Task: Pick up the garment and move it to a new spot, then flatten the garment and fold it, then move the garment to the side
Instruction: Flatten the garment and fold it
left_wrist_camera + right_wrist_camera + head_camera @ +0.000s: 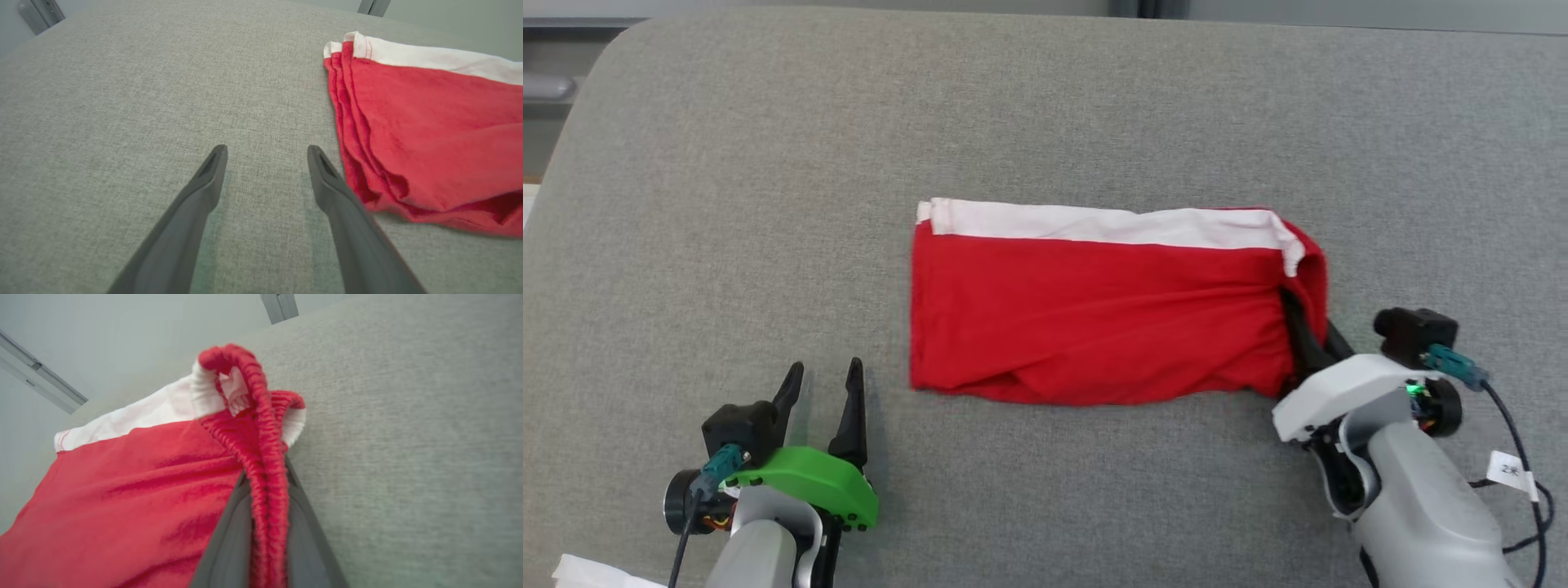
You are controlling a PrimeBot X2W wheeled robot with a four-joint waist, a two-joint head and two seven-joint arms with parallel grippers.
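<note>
Garment (1094, 318) looks folded; my right gripper (1307, 339) is clenched on its waistband (265, 457) at 3 o'clock, left gripper (825, 369) released near 8 o'clock. Next I'd let go of the waistband

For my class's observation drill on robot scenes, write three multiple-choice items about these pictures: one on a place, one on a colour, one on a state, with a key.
1. Where does the folded red cloth garment with a white band lie?
A) on the grey woven fabric surface
B) in a basket
C) on a wooden floor

2. What colour is the strip along the garment's far edge?
A) blue
B) white
C) black

3. What state is the right end effector in?
A) open above the cloth
B) shut on nothing
C) shut on the garment's gathered end

Key:
1 A: grey weave shows all around it.
2 B: a white strip tops the red.
3 C: its dark fingers pinch the red elastic edge.
</note>
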